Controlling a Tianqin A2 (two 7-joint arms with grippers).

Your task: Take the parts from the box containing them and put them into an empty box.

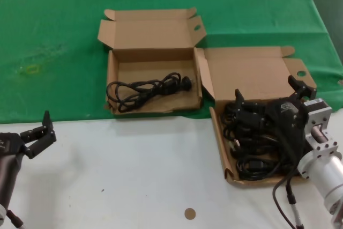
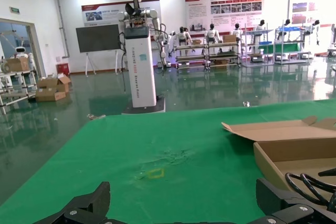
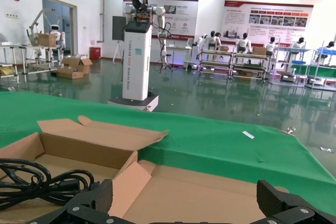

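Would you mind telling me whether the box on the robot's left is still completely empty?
No. In the head view, the left box already holds one black power cord lying coiled on its floor.

Two open cardboard boxes: the left box (image 1: 113, 81) holds one cord (image 1: 147, 88); the right box (image 1: 252, 71) holds a pile of cords (image 1: 256, 148), number unclear. Two end effectors, left (image 1: 44, 132) and right (image 1: 270, 97).
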